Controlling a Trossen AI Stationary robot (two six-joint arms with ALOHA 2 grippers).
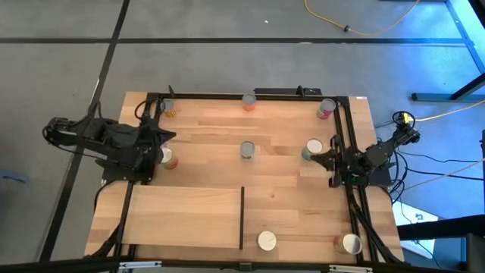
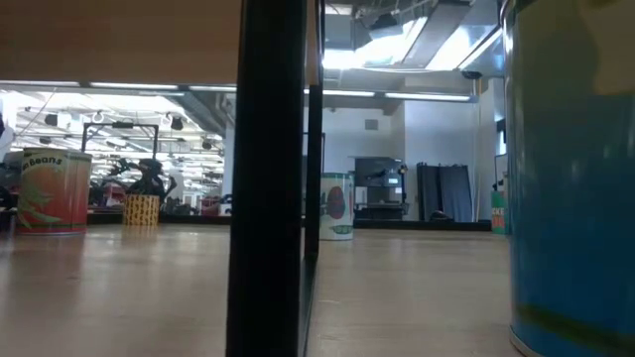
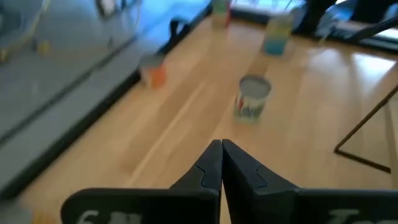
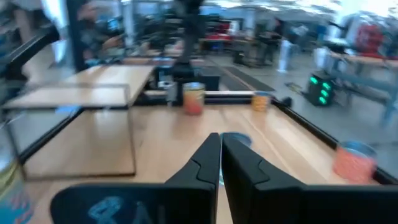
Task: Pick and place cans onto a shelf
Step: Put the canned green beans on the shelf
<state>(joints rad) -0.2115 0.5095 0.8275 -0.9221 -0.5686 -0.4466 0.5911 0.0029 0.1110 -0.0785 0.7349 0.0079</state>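
- Left gripper [image 1: 161, 144] sits at the left edge of the table, its fingers [image 3: 208, 168] pressed together with nothing between them. An orange can [image 1: 166, 158] stands just beside its tip; another orange one [image 1: 168, 108] is off in the far left corner.
- The shelf [image 1: 182, 216] lies on the near side of the left gripper, flat light wood with a thin black bar [image 1: 242, 218] on its right edge. I see no can on it, so I'd say the job has barely begun.
- A grey can [image 1: 248, 150] stands mid-table, straight ahead of the left gripper and well clear of it. A red can [image 1: 248, 101] is at the far edge.
- Right gripper [image 1: 327, 158] is at the right edge, fingers [image 4: 211, 163] all but closed and empty. A blue can [image 1: 314, 148] is right at its tip; a pink one [image 1: 326, 108] is in the far right corner.
- Two more cans stand at the near edge, one just right of the bar [image 1: 267, 241] and one in the right corner [image 1: 350, 243].
- Step in hand, as I judge it: neither arm has picked yet. The next move calls for one gripper to spread its fingers, close on its nearest can, and carry it to the shelf.
- Writing: from table height the orange can's label [image 2: 48, 190] reads "Beans". The other labels are too blurred to read.
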